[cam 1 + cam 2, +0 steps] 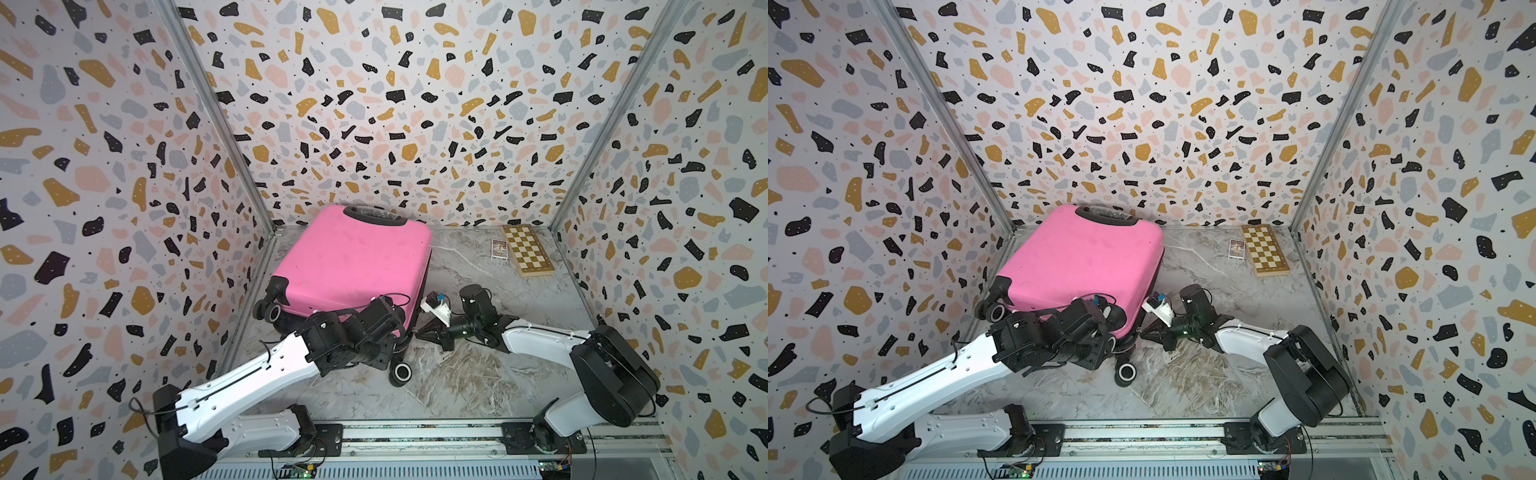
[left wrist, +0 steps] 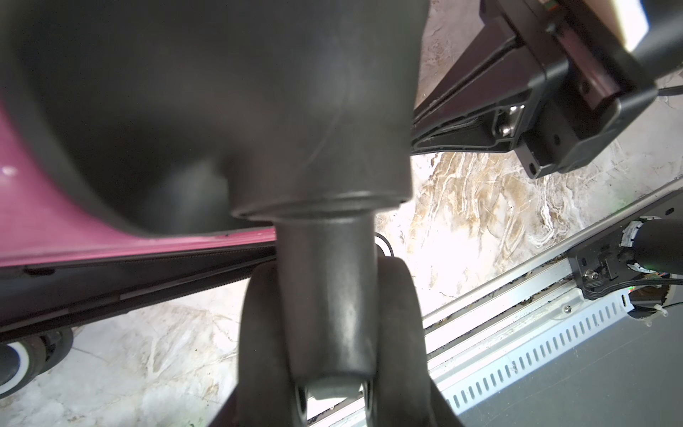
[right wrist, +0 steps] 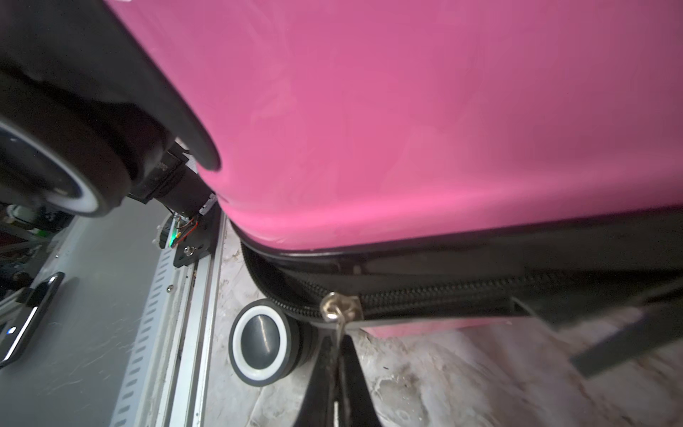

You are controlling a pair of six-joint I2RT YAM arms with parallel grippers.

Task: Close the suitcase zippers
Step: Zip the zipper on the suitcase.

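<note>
Back-left on the marble tabletop (image 1: 457, 386) — pink suitcase (image 1: 353, 257), lying flat, handle end at the rear wall, wheels toward the arms. Right gripper (image 3: 337, 342): fingers pinched fully together on the metal zipper pull (image 3: 334, 308), which sits on the zippers (image 3: 443, 295), the black seam band, near a corner, just beside a black-and-white wheel (image 3: 260, 342). Left gripper (image 2: 327, 273): jaws part-way apart, clamped either side of a black caster stem (image 2: 325, 314) at the suitcase's wheel end. Wooden chessboard (image 1: 528, 249) — back-right, well apart.
</note>
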